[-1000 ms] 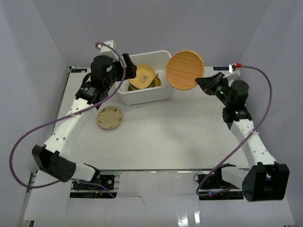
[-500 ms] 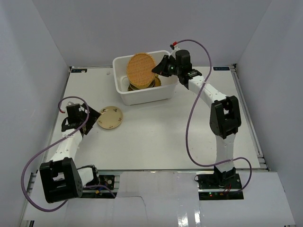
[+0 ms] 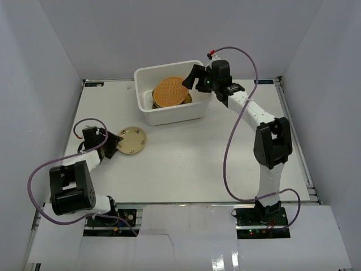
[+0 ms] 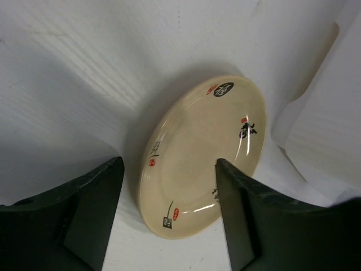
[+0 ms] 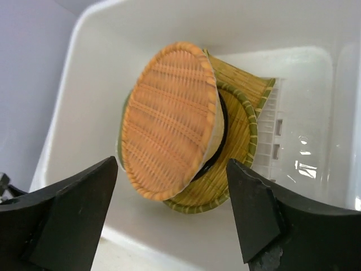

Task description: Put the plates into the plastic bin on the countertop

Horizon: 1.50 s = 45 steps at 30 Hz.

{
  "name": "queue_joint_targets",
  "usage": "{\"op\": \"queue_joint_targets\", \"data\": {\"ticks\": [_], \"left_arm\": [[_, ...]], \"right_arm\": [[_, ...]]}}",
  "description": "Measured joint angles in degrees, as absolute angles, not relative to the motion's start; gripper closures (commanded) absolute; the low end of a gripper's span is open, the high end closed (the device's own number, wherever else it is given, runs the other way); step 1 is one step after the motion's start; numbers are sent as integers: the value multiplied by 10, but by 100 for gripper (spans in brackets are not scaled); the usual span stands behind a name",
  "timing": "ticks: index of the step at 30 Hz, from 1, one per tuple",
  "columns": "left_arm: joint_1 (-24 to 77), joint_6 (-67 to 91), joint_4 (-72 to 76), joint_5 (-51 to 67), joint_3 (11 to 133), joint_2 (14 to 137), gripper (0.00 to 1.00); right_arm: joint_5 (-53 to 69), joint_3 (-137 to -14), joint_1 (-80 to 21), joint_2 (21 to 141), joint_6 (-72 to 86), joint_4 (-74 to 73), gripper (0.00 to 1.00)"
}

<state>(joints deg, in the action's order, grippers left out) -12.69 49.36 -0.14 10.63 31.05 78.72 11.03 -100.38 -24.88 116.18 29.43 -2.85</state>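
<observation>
Right claw (image 5: pixel 172 169) spread wide, empty, above orange woven plate (image 5: pixel 166 121) in plastic bin (image 5: pixel 73 84); your left claw (image 4: pixel 169 166) likewise spread, empty, facing beige plate (image 4: pixel 208 152) on desk (image 4: pixel 84 68).

plastic bin (image 3: pixel 169 116) at 12 o'clock of countertop (image 3: pixel 197 161) | woven plate (image 3: pixel 170 91) atop stack (image 5: pixel 240 121) in bin | lone plate (image 3: pixel 131 140) on countertop at 9 o'clock | left gripper (image 3: pixel 114 145) at its 8 o'clock
</observation>
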Motion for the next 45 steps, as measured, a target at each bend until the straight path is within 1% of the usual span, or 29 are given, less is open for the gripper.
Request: {"op": "queue_joint_targets", "data": {"ticks": [2,3,6,7,9,14,16,17,18,19,20,21,22,24,26,30,33,35,39,42,45], "left_arm": [[-127,498,20,112,309,800,39],[-127,502,28,114,307,808,49],[-127,510,46,116,303,827,67],[-127,512,51,116,302,831,82],[-127,511,52,117,297,832,100],[-126,513,46,113,297,814,100],[-126,504,15,106,295,773,100],[-126,497,-4,104,295,744,100],[-126,490,-25,103,295,704,100],[-127,484,-44,103,296,659,100],[-127,478,-59,103,299,616,100],[-127,474,-76,103,306,568,100],[-127,470,-93,105,316,530,100],[-126,465,-126,115,354,475,100],[-126,467,-135,128,398,456,100],[-119,486,-137,158,475,467,100],[-87,500,-114,158,512,506,100],[-34,501,-102,145,548,556,100],[85,490,-74,119,647,708,100],[130,484,-60,106,710,817,100],[148,476,-56,93,764,914,100]], "right_arm": [[108,-985,-249,1128,288,-18,12],[107,-970,-249,1107,284,-13,12],[110,-922,-249,1035,274,13,12],[113,-897,-249,1003,272,20,12],[121,-850,-249,948,267,44,12],[139,-747,-249,830,254,77,12],[141,-705,-249,790,245,79,13],[141,-682,-248,768,240,78,15],[140,-661,-248,747,235,76,27],[136,-637,-247,726,232,79,36],[134,-615,-247,705,228,78,49],[130,-589,-247,681,228,79,81],[127,-565,-246,661,227,81,92],[121,-514,-245,622,235,83,92],[119,-475,-244,600,238,83,92],[116,-423,-244,589,239,73,92],[117,-403,-244,588,240,67,90],[120,-399,-244,588,241,66,89],[122,-398,-244,583,241,66,87],[125,-395,-244,577,241,66,87],[130,-395,-244,570,242,64,86]]}}
